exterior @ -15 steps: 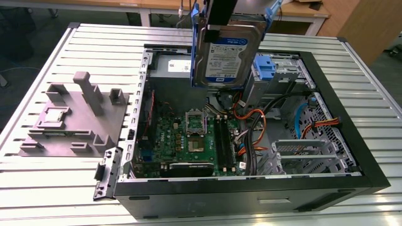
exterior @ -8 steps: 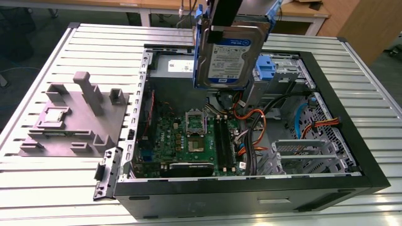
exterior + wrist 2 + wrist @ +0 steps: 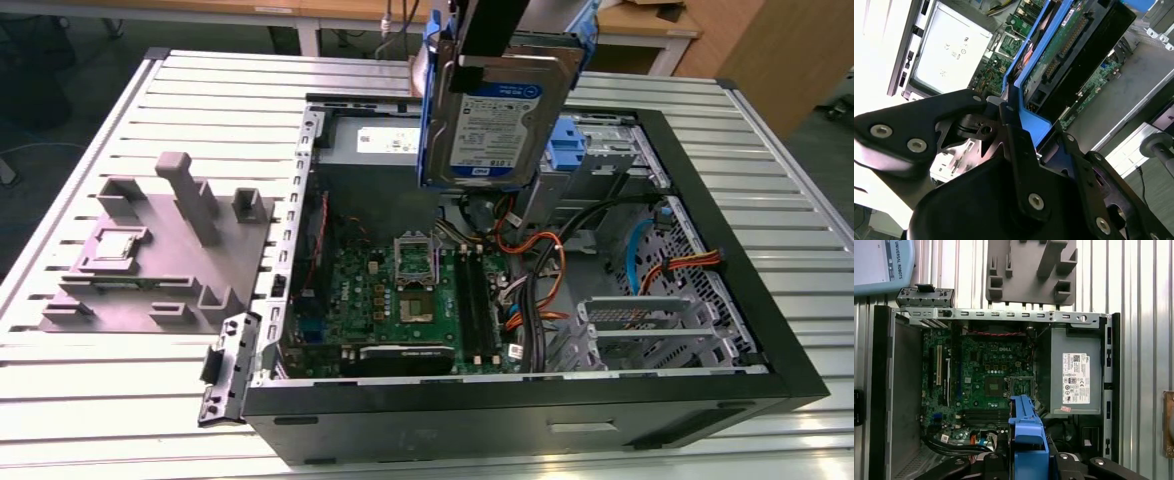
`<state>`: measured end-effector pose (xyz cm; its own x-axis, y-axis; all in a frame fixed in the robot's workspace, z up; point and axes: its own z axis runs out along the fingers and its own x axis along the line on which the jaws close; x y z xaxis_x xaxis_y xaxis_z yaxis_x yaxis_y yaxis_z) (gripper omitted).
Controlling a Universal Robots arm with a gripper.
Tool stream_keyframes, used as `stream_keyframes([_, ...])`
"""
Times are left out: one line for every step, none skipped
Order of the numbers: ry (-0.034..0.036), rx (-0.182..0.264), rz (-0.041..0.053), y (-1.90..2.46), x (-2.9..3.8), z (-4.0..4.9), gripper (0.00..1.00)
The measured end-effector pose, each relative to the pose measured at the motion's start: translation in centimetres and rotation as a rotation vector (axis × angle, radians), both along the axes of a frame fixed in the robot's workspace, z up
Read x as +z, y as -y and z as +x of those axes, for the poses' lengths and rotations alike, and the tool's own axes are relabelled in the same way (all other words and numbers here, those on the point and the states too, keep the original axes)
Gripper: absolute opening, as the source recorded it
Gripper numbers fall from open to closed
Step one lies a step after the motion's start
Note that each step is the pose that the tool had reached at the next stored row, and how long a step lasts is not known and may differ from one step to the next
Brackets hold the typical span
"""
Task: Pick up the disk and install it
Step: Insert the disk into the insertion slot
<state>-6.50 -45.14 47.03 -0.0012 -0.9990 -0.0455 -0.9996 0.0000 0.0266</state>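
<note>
Open computer case, grey fixture beside

End effector: upper part was cut off by the exterior view's top edge.
Disk: a strip of its top end was hidden behind the end effector, and its label print was too small to tell.
Power supply: one end was hidden behind the disk.
Surface: two corners were cut off by the exterior view's lower edge.

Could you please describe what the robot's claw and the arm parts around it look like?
The claw is matt black. It is built of flat linkage plates with rounded ends, joined by silver screw heads, and narrows to slim, angular fingers. In the first wrist view its black links carry the same silver screws. In the exterior view it appears as a dark, narrow column.
</note>
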Motion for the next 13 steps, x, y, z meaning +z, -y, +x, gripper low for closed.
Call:
stream_keyframes([0.0000, 0.000, -0.0002, 0.03, 0.00, 0.00, 0.37])
stream_keyframes([0.0000, 0.000, -0.0003, 0.07, 0.00, 0.00, 0.37])
stream_keyframes([0.0001, 0.000, -0.0003, 0.13, 0.00, 0.00, 0.37])
stream_keyframes([0.0003, 0.000, -0.0004, 0.22, 0.00, 0.01, 0.37])
stream_keyframes([0.0016, 0.000, -0.0004, 0.28, 0.00, 0.00, 0.37])
stream_keyframes([0.0068, 0.000, -0.0004, 0.31, -0.01, -0.01, 0.37])
stream_keyframes([0.0160, 0.001, -0.0004, 0.34, -0.02, -0.01, 0.37])
stream_keyframes([0.0249, 0.001, -0.0002, 0.36, -0.03, -0.02, 0.37])
stream_keyframes([0.0295, 0.001, -0.0004, 0.36, -0.02, -0.02, 0.37])
stream_keyframes([0.0313, 0.001, -0.0004, 0.38, -0.02, -0.01, 0.37])
stream_keyframes([0.0319, 0.001, -0.0003, 0.42, -0.03, -0.02, 0.37])
stream_keyframes([0.0321, 0.001, -0.0002, 0.47, -0.04, -0.02, 0.37])
stream_keyframes([0.0322, 0.001, -0.0002, 0.57, -0.05, -0.02, 0.37])
